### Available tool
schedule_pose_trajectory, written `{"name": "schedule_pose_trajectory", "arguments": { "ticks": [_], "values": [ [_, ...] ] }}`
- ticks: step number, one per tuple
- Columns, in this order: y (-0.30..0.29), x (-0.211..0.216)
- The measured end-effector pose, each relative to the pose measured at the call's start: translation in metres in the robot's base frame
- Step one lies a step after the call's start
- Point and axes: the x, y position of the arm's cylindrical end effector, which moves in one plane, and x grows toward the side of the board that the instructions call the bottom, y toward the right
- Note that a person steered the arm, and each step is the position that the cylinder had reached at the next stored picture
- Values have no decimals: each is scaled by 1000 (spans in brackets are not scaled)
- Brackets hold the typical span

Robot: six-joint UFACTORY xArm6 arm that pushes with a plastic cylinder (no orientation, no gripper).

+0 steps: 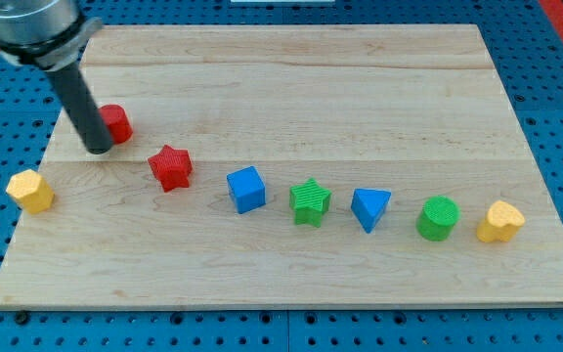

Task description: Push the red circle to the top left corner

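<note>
The red circle [117,123] lies on the wooden board [291,78] at the view's left, partly hidden behind my rod. My tip [99,150] rests on the board at the circle's lower left side, touching it or nearly so. A red star [171,167] lies to the lower right of the circle, apart from it.
A yellow hexagon block [30,191] sits near the board's left edge. A row runs rightward across the lower board: blue cube [246,189], green star [310,201], blue triangle [370,208], green cylinder [438,218], yellow heart-like block [499,222].
</note>
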Motion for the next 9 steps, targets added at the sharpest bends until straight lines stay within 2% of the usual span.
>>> {"name": "schedule_pose_trajectory", "arguments": {
  "ticks": [1, 2, 3, 4, 5, 6, 7, 8, 9],
  "values": [
    [33, -31],
    [7, -98],
    [73, -52],
    [78, 7],
    [1, -24],
    [-19, -45],
    [-22, -15],
    [-73, -28],
    [-44, -68]
  ]
}}
